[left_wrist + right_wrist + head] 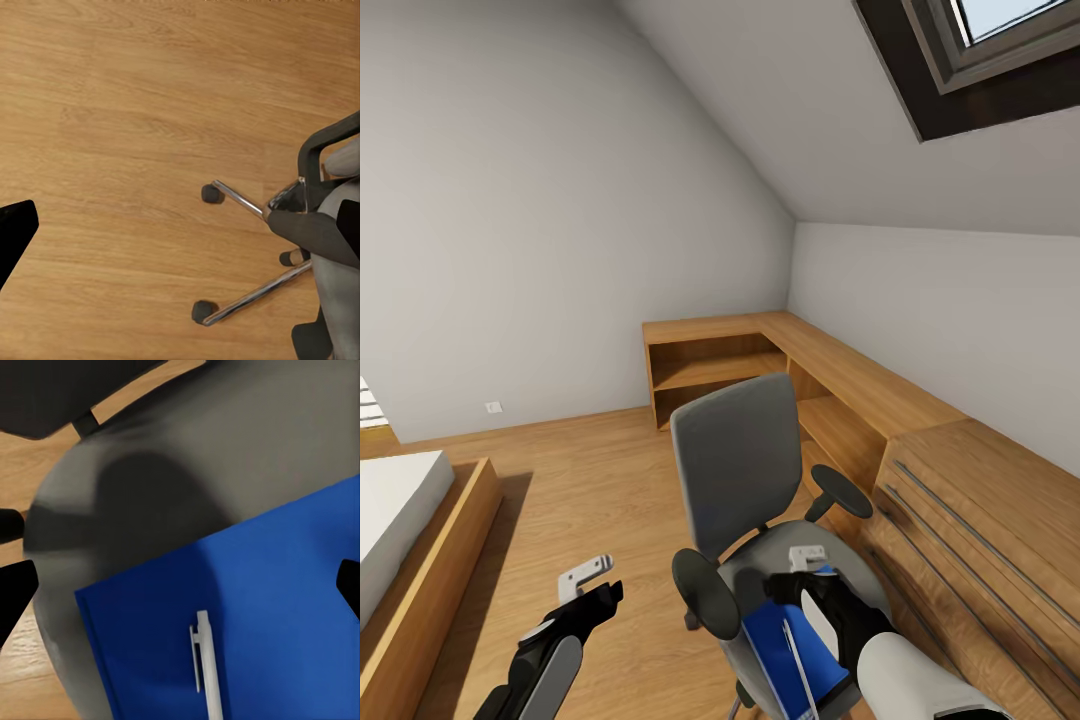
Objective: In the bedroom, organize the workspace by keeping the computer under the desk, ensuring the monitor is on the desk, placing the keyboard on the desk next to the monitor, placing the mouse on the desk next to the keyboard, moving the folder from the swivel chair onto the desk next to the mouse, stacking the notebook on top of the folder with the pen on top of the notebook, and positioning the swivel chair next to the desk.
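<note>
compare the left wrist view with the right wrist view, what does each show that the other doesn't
Left wrist view alone: the chair's metal legs with their black wheels, seen from above against a wide stretch of wooden floor, plus a black armrest.

Right wrist view alone: the blue folder lying on the seat, with the white pen lying on top of it.

Both: the grey padded chair and some wooden floor. Both grippers, the left and the right, are open, their dark fingertips sitting at the picture edges.
</note>
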Motion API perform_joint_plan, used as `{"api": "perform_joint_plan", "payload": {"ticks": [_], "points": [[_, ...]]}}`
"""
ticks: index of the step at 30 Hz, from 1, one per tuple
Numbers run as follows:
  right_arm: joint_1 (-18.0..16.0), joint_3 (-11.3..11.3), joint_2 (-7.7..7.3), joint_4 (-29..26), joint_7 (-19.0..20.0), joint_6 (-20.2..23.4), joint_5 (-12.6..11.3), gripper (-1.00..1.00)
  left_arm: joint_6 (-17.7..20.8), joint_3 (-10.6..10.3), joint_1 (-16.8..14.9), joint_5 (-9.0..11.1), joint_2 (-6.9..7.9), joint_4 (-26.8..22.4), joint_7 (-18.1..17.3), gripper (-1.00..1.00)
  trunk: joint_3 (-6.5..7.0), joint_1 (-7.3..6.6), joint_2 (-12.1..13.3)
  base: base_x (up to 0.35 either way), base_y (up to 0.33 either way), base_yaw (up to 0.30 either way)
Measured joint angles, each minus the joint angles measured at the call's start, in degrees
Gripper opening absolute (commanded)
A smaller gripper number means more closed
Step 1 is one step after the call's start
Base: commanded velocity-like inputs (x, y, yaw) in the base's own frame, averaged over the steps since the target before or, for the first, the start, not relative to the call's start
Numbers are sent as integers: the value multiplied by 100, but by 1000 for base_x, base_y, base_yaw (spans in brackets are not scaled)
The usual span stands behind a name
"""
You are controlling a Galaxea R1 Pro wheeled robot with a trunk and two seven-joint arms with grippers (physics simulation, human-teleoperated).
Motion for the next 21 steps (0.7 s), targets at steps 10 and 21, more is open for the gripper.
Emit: {"api": "perform_joint_plan", "payload": {"ticks": [10,21], "points": [[0,-1,-4,-1,0,-62,9,100,-5,0,0,-11,7,0,-5,100,0,3,0,-116,0,0],[0,8,0,-2,0,-54,9,100,-4,1,4,11,6,-1,-10,100,0,1,1,-172,0,0]]}}
